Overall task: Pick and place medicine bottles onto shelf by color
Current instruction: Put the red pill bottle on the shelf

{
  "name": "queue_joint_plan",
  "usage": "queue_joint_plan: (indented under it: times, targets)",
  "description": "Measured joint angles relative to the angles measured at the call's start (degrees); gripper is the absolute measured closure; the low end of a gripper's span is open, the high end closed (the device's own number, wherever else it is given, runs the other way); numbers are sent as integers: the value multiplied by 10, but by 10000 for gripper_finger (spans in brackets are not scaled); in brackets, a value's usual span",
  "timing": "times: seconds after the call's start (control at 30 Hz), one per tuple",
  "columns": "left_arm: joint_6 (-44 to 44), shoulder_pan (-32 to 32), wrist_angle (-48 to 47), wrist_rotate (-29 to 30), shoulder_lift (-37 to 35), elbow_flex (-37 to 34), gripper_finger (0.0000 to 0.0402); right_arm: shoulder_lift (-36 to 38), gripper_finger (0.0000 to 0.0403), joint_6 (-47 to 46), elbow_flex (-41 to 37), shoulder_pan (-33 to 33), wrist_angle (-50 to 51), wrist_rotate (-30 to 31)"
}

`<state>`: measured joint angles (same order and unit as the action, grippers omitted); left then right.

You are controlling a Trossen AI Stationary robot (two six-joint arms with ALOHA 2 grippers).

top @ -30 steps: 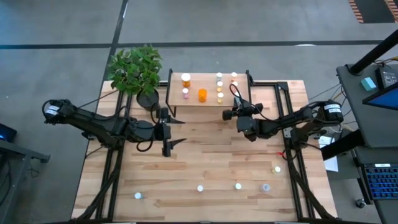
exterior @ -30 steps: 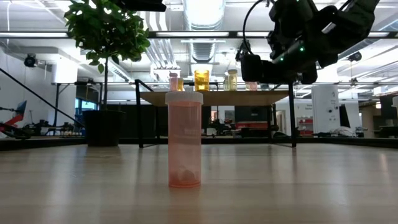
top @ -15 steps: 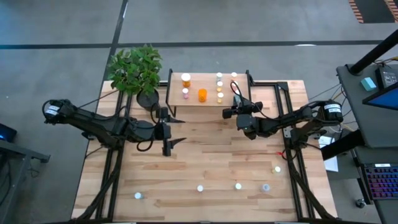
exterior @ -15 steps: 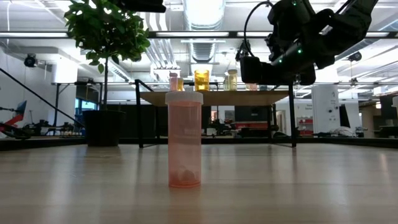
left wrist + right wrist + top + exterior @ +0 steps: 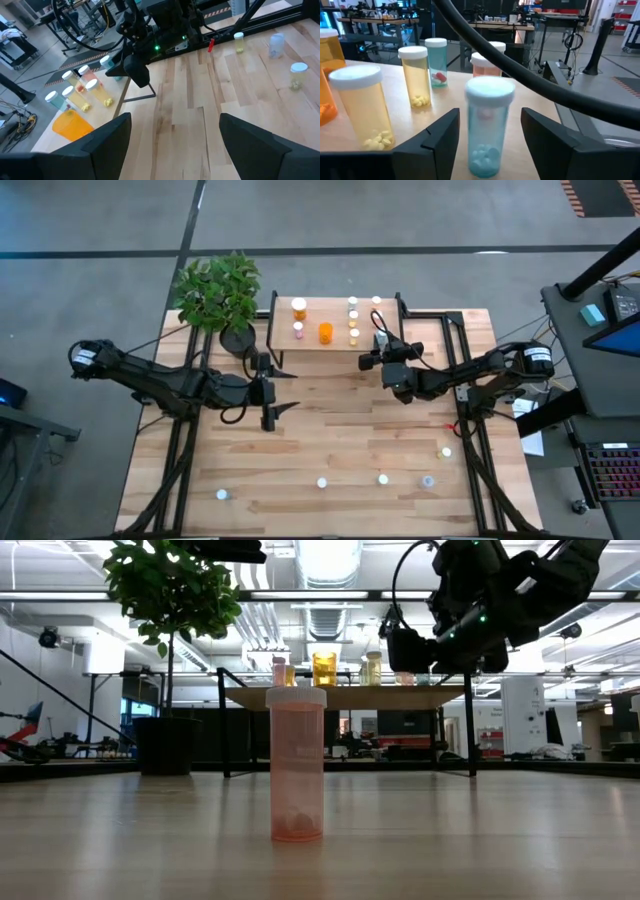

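No readable text, label, brand, number or sign shows anywhere.

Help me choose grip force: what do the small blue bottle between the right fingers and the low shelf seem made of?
Small blue bottle: likely clear tinted plastic with a matte white cap; the pills show through. Shelf: light wooden top with visible grain, on thin black legs, probably metal.

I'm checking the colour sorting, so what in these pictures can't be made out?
- High view: bottles on the shelf are too small; mostly caps show, except on the orange bottles.
- Right wrist view: a black cable crosses the pink bottle behind the blue bottle.
- Low view: right gripper covers the shelf's right end.
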<state>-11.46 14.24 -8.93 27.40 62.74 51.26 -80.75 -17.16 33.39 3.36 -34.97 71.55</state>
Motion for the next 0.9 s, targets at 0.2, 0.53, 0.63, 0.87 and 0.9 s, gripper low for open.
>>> queue_joint_plan:
  times: [0.2,0.53,0.63,0.87,0.9]
  targets:
    - [0,0,0,0,0,-1,117,26,199,22,0,-8,1,0]
    - [0,0,6,1,0,-1,117,94,199,69,0,-55,1,0]
    - [0,0,7,1,0,-1,117,115,199,97,2,-73,3,0]
    - [0,0,8,1,0,-3,117,173,217,201,67,-114,62,-46]
    - [0,0,8,1,0,-3,117,184,228,188,85,-114,103,-70]
